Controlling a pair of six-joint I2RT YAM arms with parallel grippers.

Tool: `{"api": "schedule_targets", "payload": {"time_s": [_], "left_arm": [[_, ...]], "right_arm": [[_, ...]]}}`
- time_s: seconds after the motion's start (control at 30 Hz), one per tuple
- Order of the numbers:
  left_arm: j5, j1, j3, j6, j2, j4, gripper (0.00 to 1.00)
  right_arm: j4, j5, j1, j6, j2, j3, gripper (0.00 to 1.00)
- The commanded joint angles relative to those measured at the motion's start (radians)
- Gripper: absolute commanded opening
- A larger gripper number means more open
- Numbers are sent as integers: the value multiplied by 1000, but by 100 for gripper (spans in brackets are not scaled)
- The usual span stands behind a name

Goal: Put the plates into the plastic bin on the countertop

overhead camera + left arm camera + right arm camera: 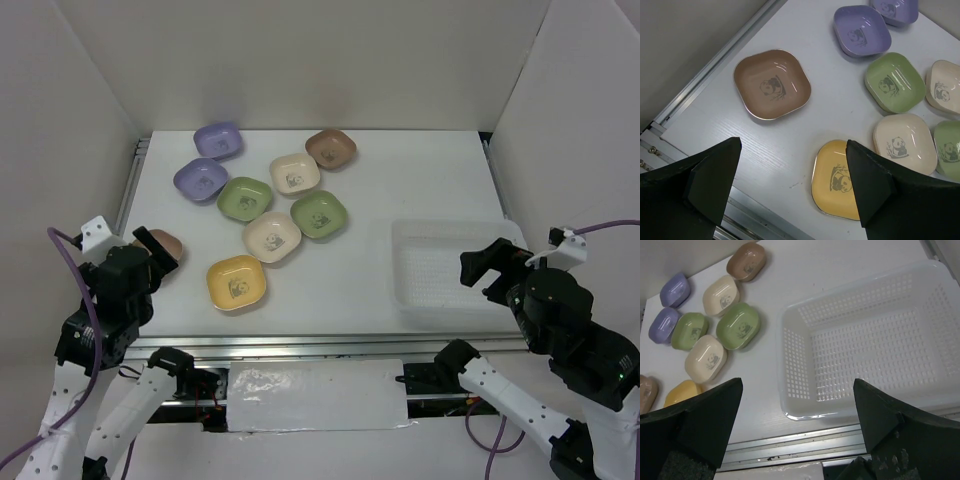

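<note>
You have soft, even light from overhead; the countertop (pixel 420 180) reads bright white without burning out; shadows under the plates (pixel 270 236) are short and faint; the back wall (pixel 320 60) goes greyer. In the left wrist view, a pale sheen sits on the green plate (pixel 895 81) and purple plate (pixel 862 30); the left gripper (pixel 792 145) shows near-black, slightly soft fingers (pixel 705 185). The right wrist view is crisp across the plastic bin (pixel 795 365); the right gripper (pixel 797 382) is just as dark.
</note>
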Motion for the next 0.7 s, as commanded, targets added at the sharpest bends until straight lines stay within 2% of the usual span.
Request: {"api": "schedule_targets", "payload": {"time_s": [0.0, 0.17, 0.3, 0.43, 0.53, 0.57, 0.63, 0.67], "left_arm": [[-45, -10, 14, -34, 19, -15, 99], [-45, -13, 10, -31, 36, -6, 99], [-52, -13, 13, -41, 62, -18, 99], [-57, -4, 16, -51, 82, -26, 99], [-75, -2, 20, -69, 91, -42, 99], [-80, -1, 17, -64, 86, -39, 99], [-75, -1, 16, -63, 85, -33, 99], [-72, 1, 14, -60, 86, -29, 99]], "right_arm": [[25, 12, -7, 0, -26, -7, 100], [96, -102, -5, -83, -41, -27, 100], [316, -379, -8, -140, -8, -104, 100], [514, -570, 37, -79, 280, -168, 100], [675, -403, 211, -11, 468, -199, 100], [733, -384, 288, 4, 644, -155, 100], [745, -371, 307, 7, 705, -132, 100], [754, -361, 324, 30, 833, -78, 100]]}}
